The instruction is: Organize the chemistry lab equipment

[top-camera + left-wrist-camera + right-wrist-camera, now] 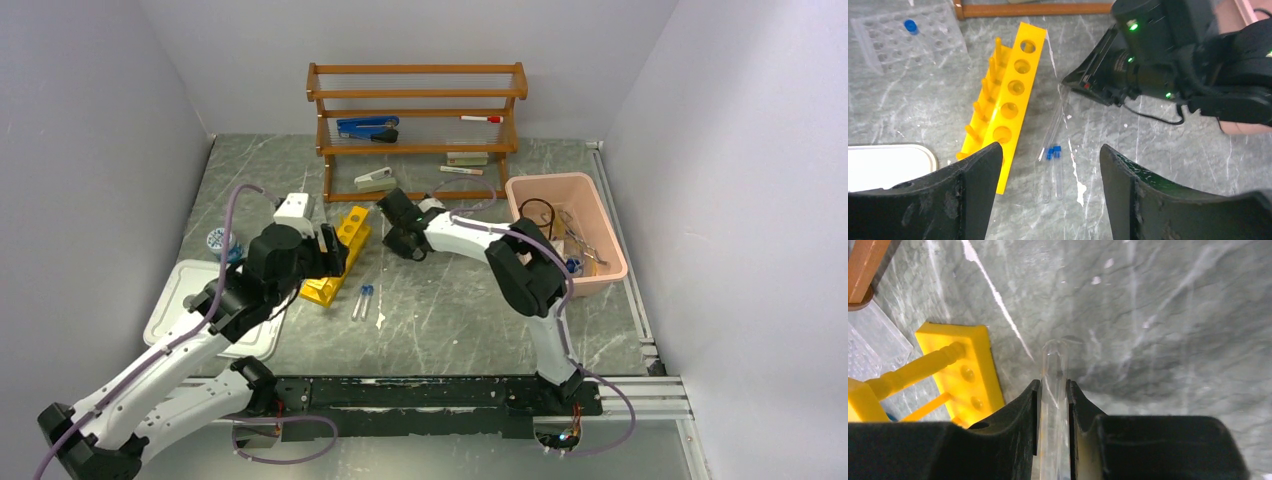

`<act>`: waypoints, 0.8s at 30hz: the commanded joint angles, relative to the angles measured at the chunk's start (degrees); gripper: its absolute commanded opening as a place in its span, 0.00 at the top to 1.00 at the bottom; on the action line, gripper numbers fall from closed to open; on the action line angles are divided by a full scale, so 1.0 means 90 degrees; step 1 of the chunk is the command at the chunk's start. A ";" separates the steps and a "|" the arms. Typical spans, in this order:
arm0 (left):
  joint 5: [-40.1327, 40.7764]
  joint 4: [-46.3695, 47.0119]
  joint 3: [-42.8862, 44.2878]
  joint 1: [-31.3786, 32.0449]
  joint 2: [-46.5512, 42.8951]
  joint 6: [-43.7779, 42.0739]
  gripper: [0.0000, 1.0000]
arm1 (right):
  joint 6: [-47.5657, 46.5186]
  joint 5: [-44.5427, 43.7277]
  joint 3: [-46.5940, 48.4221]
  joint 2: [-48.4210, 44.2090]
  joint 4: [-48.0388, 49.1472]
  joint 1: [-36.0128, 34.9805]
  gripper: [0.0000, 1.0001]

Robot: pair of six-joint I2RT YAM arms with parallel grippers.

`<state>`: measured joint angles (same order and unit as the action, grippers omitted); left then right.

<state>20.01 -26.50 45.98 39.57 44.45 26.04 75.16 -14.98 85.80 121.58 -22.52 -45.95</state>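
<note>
The yellow test-tube rack (338, 262) stands upright at the table's middle left; it also shows in the left wrist view (1009, 102) and the right wrist view (960, 365). Two blue-capped tubes (363, 300) lie flat beside it, right of the rack (1054, 167). My left gripper (330, 250) is open and empty, and its jaws (1050, 150) stand wide above the rack. My right gripper (402, 235) is shut on a clear test tube (1054, 375), whose rounded end sticks out past the fingertips, just right of the rack's end.
A wooden shelf rack (415, 120) with a stapler and markers stands at the back. A pink bin (550, 179) at the right holds wire items. A white tray (180, 300) lies at the left. A clear holed tube tray (903, 40) lies behind the yellow rack.
</note>
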 commanded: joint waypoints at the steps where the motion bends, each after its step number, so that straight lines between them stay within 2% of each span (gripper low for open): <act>1: -0.0557 0.0072 -0.0131 -0.0022 0.0265 0.0178 0.23 | -0.0186 0.0626 -0.0737 -0.0713 0.0538 0.0257 0.87; 10: -0.2268 0.0891 -0.0431 -0.0022 0.1133 0.0087 0.11 | -0.0383 0.1267 -0.1617 -0.1750 0.0871 0.0611 0.87; 14: -0.2713 0.1092 -0.0425 -0.0022 0.1701 0.0189 0.12 | -0.0483 0.1586 -0.1991 -0.2196 0.0984 0.0657 0.87; 20: -0.3569 0.1440 -0.0281 -0.0022 0.2361 0.0097 0.25 | -0.0245 0.2055 -0.2760 -0.2784 0.1319 0.0730 0.86; 24: -0.3972 0.1646 -0.0270 -0.0022 0.2673 0.0060 0.37 | -0.0023 0.2332 -0.3013 -0.2929 0.1597 0.0773 0.86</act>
<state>-8.91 -16.23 42.33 39.57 66.92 27.20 72.84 2.22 60.31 96.86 -11.62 -39.59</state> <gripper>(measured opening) 0.672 0.245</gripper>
